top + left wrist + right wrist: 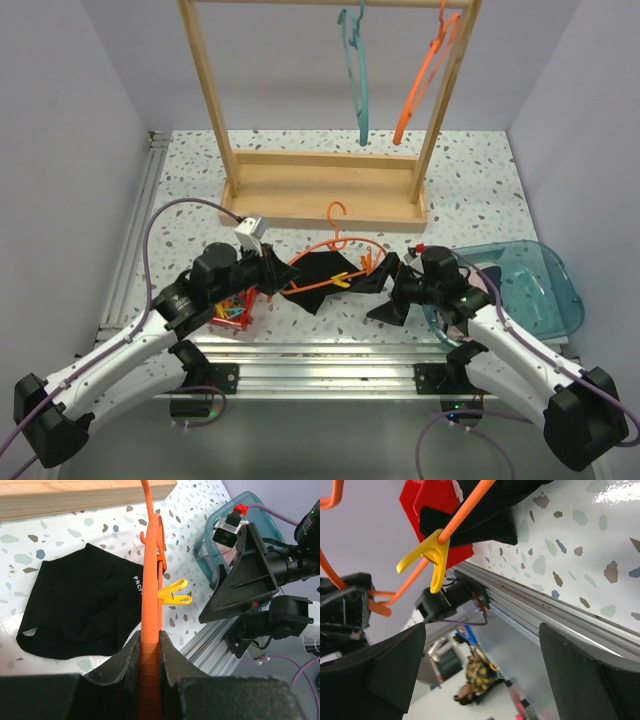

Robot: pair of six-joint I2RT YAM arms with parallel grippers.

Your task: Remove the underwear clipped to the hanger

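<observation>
Speckled table point(480, 180): black briefs point(320, 272), wooden rack point(320, 187)

The wooden rack point(325, 195) blocks the middle of the table's point(190, 190) far edge, with a teal hanger point(356, 90) and a hung orange hanger point(424, 85) dangling inside its frame. Bare tabletop lies on either side of the rack, toward both far corners. Between the rack's base and the near edge, the way is taken up by the black briefs point(320, 272), the orange hanger point(150, 595) held up in the left gripper point(150, 650), and a yellow clip point(175, 592). The right gripper point(385, 287), jaws spread wide, stands just beside the clip. A red tray point(238, 318) sits at the near edge under the left arm, and a teal tub point(550, 290) fills the right edge.
</observation>
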